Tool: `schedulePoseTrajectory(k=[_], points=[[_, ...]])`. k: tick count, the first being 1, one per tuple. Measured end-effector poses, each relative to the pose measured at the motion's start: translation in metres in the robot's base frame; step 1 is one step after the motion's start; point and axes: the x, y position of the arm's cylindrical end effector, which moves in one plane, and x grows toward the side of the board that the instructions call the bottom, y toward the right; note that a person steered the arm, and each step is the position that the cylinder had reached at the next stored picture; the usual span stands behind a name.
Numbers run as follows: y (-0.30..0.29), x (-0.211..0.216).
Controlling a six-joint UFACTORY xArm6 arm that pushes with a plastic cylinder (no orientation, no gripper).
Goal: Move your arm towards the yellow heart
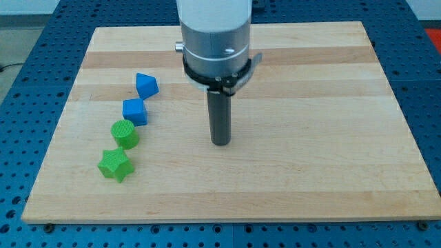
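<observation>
No yellow heart shows anywhere in the camera view. My tip (220,142) stands near the middle of the wooden board (310,165), touching no block. Left of it, four blocks lie in a slanted line: a blue triangular block (146,85) highest up, a blue cube (135,111) below it, a green cylinder (125,133), and a green star (114,164) lowest. The blue cube is the nearest to my tip, well to its left. The arm's grey body (213,34) hides part of the board's upper middle.
The board lies on a blue perforated table (21,103) that shows all around it. The board's edges run near the view's bottom and right.
</observation>
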Motion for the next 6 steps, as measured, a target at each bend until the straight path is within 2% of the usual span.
schedulePoseTrajectory(k=[1,2,3,4,5,6], points=[[0.004,-0.022],[-0.004,-0.025],[-0.053,-0.057],[-0.063,-0.110],[-0.061,-0.133],[-0.048,-0.180]])
